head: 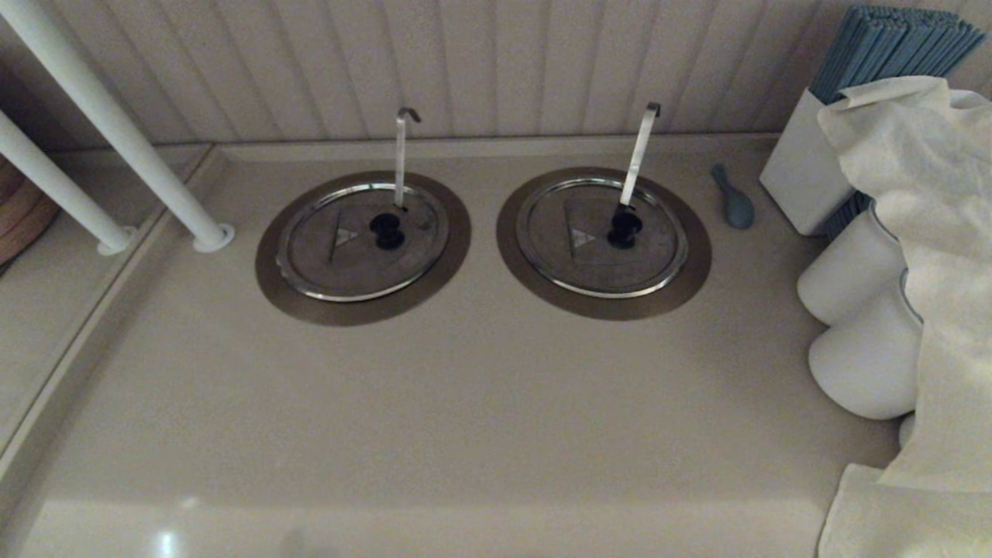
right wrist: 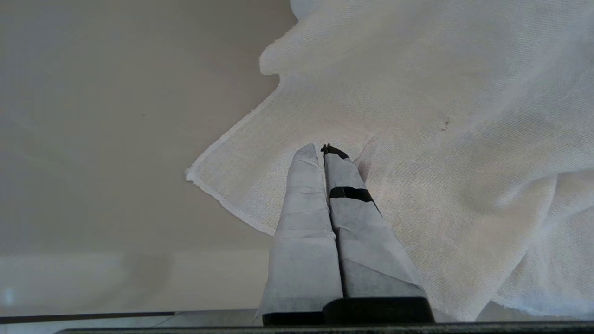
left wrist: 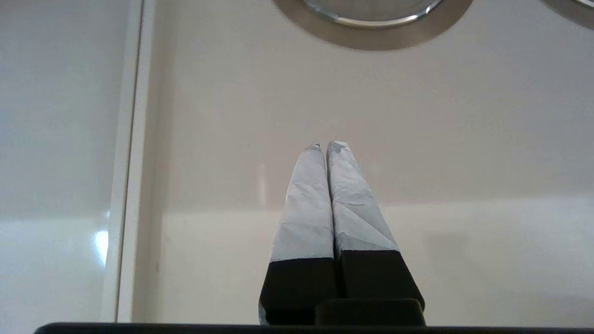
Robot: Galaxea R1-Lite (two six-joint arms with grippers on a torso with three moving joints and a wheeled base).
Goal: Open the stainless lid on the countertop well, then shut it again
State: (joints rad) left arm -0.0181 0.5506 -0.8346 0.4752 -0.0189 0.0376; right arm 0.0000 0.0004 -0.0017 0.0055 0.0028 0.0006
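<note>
The stainless lid (head: 341,267) lies flat and closed on the countertop well, whose brownish flange (head: 364,311) rings it; the hole itself is hidden under the lid. The lid has a black knob (head: 387,230), and a slim hook-tipped handle (head: 401,159) stands upright behind the knob. Neither arm shows in the head view. In the left wrist view my left gripper (left wrist: 327,146) is shut and empty over bare counter, well short of the lid's rim (left wrist: 371,21). My right gripper (right wrist: 318,149) is shut and empty above a white cloth (right wrist: 441,139).
A twin lid (head: 601,263) with a slanted pale handle (head: 639,155) sits to the right. A blue spoon (head: 735,200), a white box (head: 802,182), white jars (head: 860,356) and the draped cloth (head: 930,232) crowd the right. White poles (head: 116,132) stand at the left.
</note>
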